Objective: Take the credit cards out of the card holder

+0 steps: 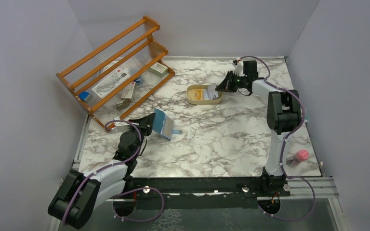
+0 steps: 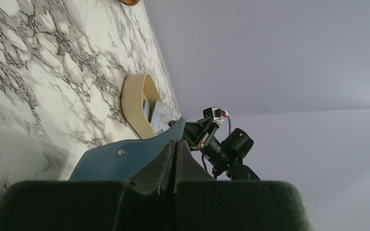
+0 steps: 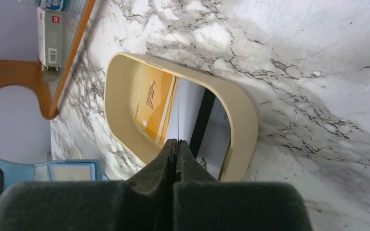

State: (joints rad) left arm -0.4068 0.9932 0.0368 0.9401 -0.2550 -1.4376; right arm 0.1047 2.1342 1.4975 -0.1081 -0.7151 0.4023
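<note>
Top external: left fingers (image 2: 160,166) clamp card holder (image 1: 163,123) upright; right fingers (image 3: 166,163) pinch credit card (image 3: 191,103).

The left fingers (image 2: 161,161) are covering the near edge of the card holder (image 2: 120,163), its slots facing away. Between the right fingers (image 3: 166,161), a pale card (image 3: 178,113) is showing only its thin edge.

left tool (image 1: 151,123) clamped; right tool (image 1: 218,87) clamped, arm outstretched

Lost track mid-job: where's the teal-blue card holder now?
Top view, left of centre: left gripper holds the teal-blue folding card holder, near-left of the cream tray.
</note>
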